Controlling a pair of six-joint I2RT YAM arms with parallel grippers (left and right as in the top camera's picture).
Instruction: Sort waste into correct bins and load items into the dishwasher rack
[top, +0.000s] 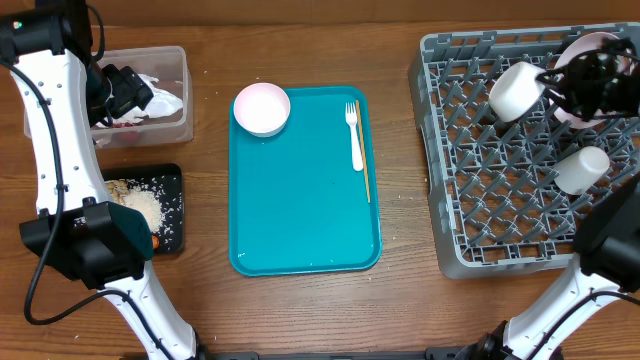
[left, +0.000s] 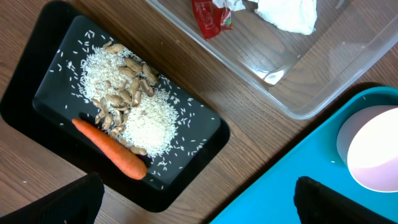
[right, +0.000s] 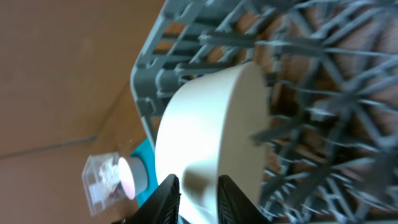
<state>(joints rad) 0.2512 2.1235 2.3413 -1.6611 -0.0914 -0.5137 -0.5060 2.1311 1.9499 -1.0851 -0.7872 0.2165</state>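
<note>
Upper right overhead, the right hand (right: 199, 194) straddles a white bowl (right: 211, 124) at its rim amid rack (top: 450, 240) pegs; grip unclear. The left hand (left: 205, 200) gapes empty near the black tray (left: 194, 124).

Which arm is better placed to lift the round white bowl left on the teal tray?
Left. The left end effector, open, hovers nearer the round white bowl on the teal plastic tray; the right end effector is far off, fingers astride another white bowl in the grey plastic rack.
</note>
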